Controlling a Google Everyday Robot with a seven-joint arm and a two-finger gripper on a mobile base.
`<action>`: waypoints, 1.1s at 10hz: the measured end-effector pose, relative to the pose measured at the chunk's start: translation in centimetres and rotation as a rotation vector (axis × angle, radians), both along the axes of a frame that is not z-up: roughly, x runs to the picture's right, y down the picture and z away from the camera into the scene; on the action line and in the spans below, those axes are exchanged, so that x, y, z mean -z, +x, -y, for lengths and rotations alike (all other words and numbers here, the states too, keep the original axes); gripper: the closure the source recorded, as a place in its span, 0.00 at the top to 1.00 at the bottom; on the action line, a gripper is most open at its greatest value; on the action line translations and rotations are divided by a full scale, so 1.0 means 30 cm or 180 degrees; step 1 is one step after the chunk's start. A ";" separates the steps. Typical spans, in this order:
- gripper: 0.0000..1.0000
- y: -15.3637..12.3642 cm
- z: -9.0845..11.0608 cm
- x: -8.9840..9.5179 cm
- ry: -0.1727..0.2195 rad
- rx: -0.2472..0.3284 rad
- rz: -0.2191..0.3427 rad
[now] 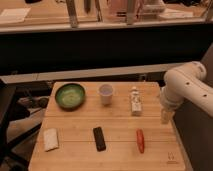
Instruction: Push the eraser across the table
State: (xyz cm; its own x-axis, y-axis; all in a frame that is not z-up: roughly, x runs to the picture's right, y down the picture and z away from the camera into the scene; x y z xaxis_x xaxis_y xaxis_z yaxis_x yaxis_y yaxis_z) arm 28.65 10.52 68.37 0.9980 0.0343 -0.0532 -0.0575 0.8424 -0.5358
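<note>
The robot's gripper hangs at the right edge of the table, its fingers spread wide, holding nothing and touching no object, under the bulky white arm. Nearest it lies a small pale bottle, with a red stick lying in front. The black eraser lies near the table's front middle, well apart from the gripper. A white cup stands behind it, contents impossible to tell; a green bowl shows only its green inside. A white block lies at the front left.
</note>
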 end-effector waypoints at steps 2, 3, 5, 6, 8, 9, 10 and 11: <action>0.80 0.000 0.000 0.000 0.0000 0.0000 0.0000; 0.80 0.000 0.000 0.000 0.0000 0.0000 0.0000; 0.80 -0.001 -0.003 0.000 -0.0003 0.0009 0.0000; 0.80 -0.014 -0.016 0.000 -0.0008 0.0053 0.0012; 0.80 -0.096 -0.050 -0.006 -0.0029 0.0198 0.0073; 0.80 -0.150 -0.065 -0.010 -0.0037 0.0276 0.0108; 0.80 -0.180 -0.081 -0.011 -0.0045 0.0337 0.0130; 0.80 -0.193 -0.103 -0.012 -0.0053 0.0391 0.0152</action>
